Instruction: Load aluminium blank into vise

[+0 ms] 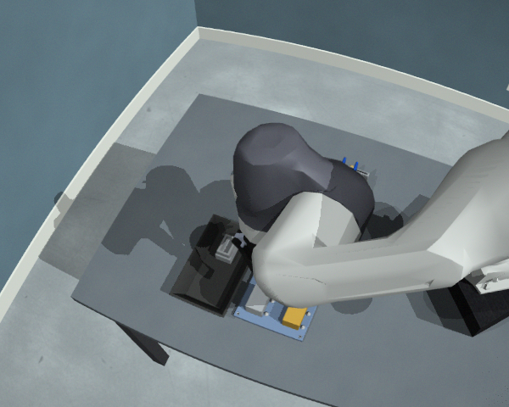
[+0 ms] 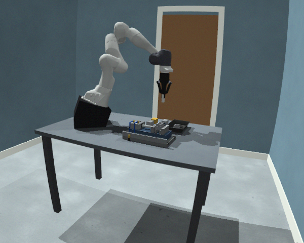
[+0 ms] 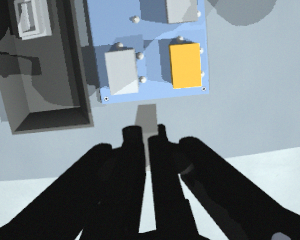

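Note:
My gripper (image 2: pixel 163 97) hangs high above the table, over the edge of the infeed plate, fingers shut together with nothing between them; it also shows in the wrist view (image 3: pixel 149 136). The blue infeed plate (image 3: pixel 146 34) holds two aluminium blanks (image 3: pixel 121 72) and one brass blank (image 3: pixel 186 66), all lying flat among the pins. The dark outfeed tray (image 3: pixel 37 47) beside the plate holds one light grey finished part (image 3: pixel 32 18), its pocket showing from above. The vise (image 2: pixel 149 129) stands on the table; its opening is too small to judge.
In the top view the arm covers most of the vise; only its blue hoses (image 1: pixel 350 163), the tray (image 1: pixel 210 267), part of the infeed plate, the brass blank (image 1: pixel 294 316) and one aluminium blank show. The robot's black base (image 2: pixel 90 115) stands at the table's far corner.

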